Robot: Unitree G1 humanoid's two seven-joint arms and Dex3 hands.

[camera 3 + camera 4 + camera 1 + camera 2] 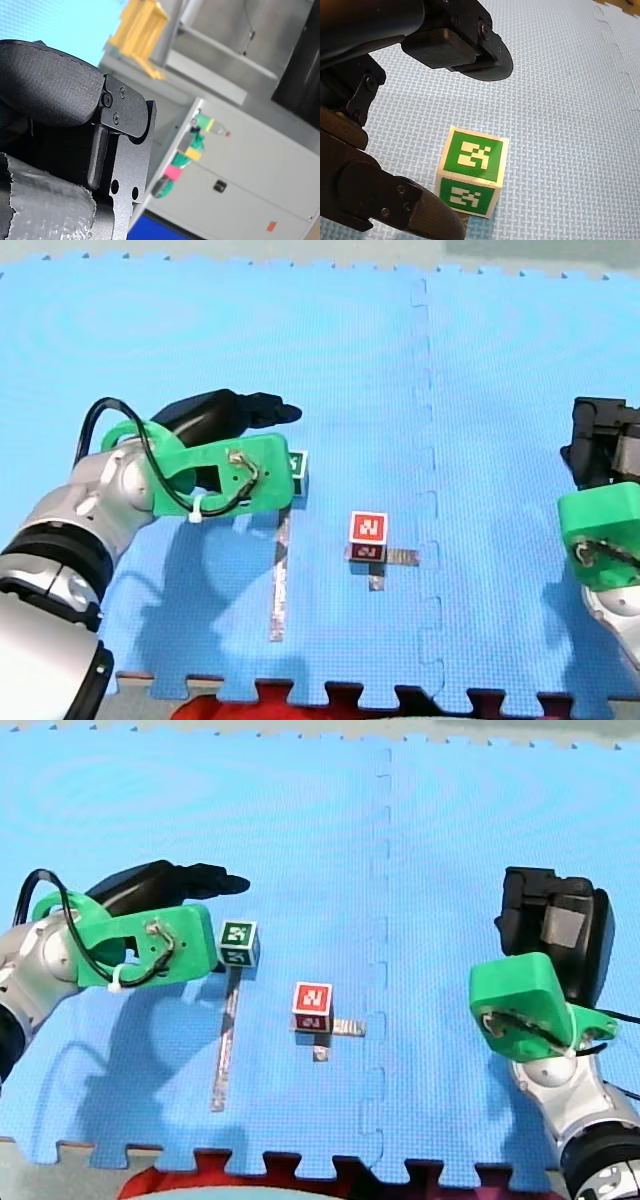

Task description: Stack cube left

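A green cube (238, 942) with white code marks sits on the blue foam mat (300, 820), left of centre. My left hand (195, 880) reaches in from the left and is beside the cube, its dark fingers stretched past the cube's far side. In the second wrist view the green cube (472, 175) lies between two fingers (455, 47) without touching either. A red cube (312, 1006) stands a short way to the right and nearer to me. My right hand (550, 925) is far to the right, holding nothing.
A long grey tape strip (225, 1040) runs from the green cube toward me. A short tape cross (335, 1030) lies under the red cube. A jigsaw seam (385, 920) divides the mat. The mat's front edge (300, 1160) is close, with something red below it.
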